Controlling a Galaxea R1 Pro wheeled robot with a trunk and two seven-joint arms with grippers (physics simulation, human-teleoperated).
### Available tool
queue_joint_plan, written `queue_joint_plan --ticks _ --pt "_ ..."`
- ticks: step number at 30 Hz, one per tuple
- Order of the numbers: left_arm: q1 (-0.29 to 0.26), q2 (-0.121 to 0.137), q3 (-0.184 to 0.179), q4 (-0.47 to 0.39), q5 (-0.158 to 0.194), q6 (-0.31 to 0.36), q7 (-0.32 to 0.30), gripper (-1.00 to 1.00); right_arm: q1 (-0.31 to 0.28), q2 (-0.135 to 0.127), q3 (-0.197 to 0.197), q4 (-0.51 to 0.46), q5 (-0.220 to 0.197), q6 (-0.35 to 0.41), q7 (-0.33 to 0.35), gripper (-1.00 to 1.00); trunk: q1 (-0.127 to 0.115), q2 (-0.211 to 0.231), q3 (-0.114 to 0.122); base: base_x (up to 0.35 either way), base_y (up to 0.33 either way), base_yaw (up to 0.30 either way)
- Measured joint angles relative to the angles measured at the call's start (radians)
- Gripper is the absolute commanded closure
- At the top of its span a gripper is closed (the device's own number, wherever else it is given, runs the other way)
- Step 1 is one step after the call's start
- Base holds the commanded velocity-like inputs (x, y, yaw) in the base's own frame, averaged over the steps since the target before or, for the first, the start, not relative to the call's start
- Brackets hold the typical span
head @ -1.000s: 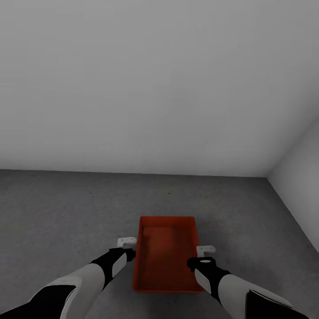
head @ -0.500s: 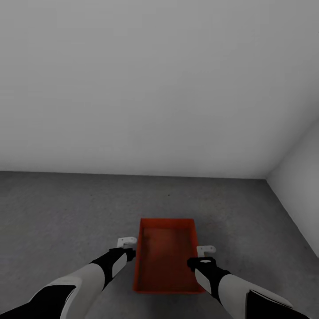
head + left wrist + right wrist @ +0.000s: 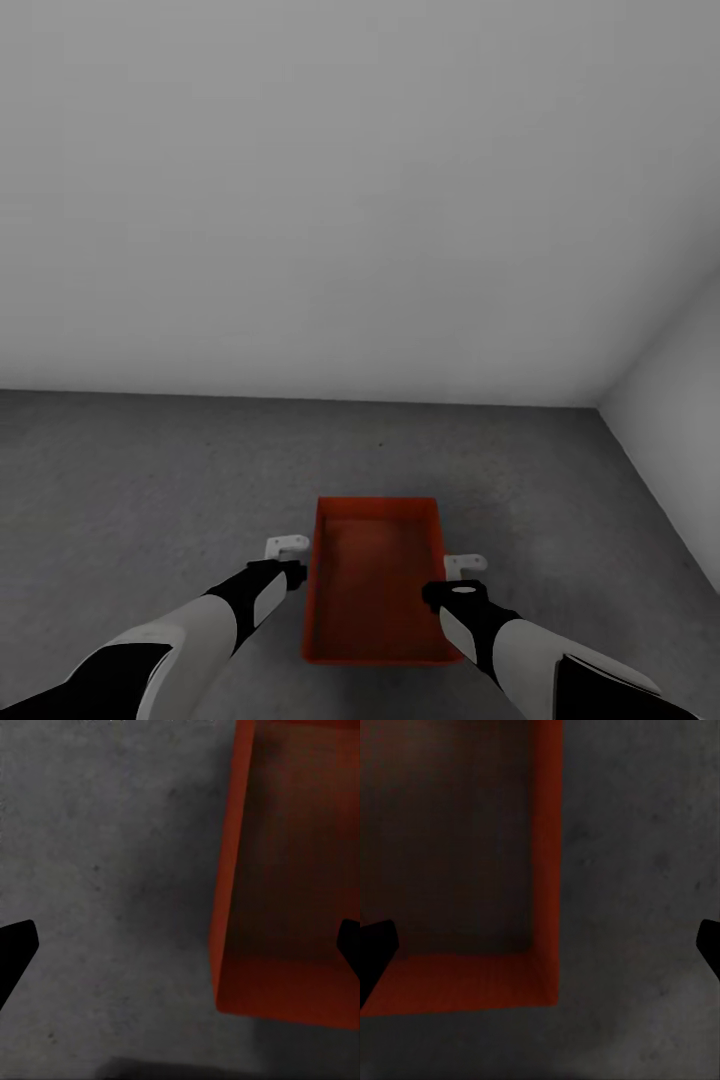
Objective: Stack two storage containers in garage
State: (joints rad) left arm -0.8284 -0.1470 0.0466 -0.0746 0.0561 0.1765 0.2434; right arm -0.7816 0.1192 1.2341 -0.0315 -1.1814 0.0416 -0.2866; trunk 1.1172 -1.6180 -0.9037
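On the dark concrete floor [image 3: 150,480] near a corner of grey-white walls [image 3: 350,200], an orange-red storage container [image 3: 375,585] sits between both arms in the head view. The left gripper [image 3: 287,560] and right gripper [image 3: 463,577] flank its long sides. Each wrist view adds detail: black fingers [image 3: 16,949] spread wide, one over the bin's inside, one over concrete, holding nothing.

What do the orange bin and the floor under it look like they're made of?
The bin looks like matte moulded plastic: uniform orange-red, thin sloped walls, no gloss. The floor looks like rough concrete: dark grey, mottled, speckled with small pits in the left wrist view. It is a simulator render, so both are guesses.
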Motion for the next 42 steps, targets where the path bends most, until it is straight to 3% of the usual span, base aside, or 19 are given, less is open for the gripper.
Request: queue_joint_plan --ticks 12,25,42 --pt "0.0 -0.013 0.001 0.054 0.006 0.004 -0.01 -1.0 -0.002 0.002 0.0 0.001 -0.001 -0.001 0.004 -1.0 -0.046 0.084 0.038 0.0 0.0 0.0" --pt "0.037 -0.008 0.003 0.073 0.011 0.014 -0.01 -1.0 0.002 -0.001 0.0 0.031 -0.005 0.0 0.005 -1.0 -0.096 0.175 0.078 0.0 0.0 0.0" --pt "0.045 0.0 0.003 0.073 0.012 0.011 -0.01 -1.0 0.002 -0.001 0.0 0.032 -0.004 0.0 0.009 -1.0 -0.161 0.294 0.132 0.0 0.0 0.0"
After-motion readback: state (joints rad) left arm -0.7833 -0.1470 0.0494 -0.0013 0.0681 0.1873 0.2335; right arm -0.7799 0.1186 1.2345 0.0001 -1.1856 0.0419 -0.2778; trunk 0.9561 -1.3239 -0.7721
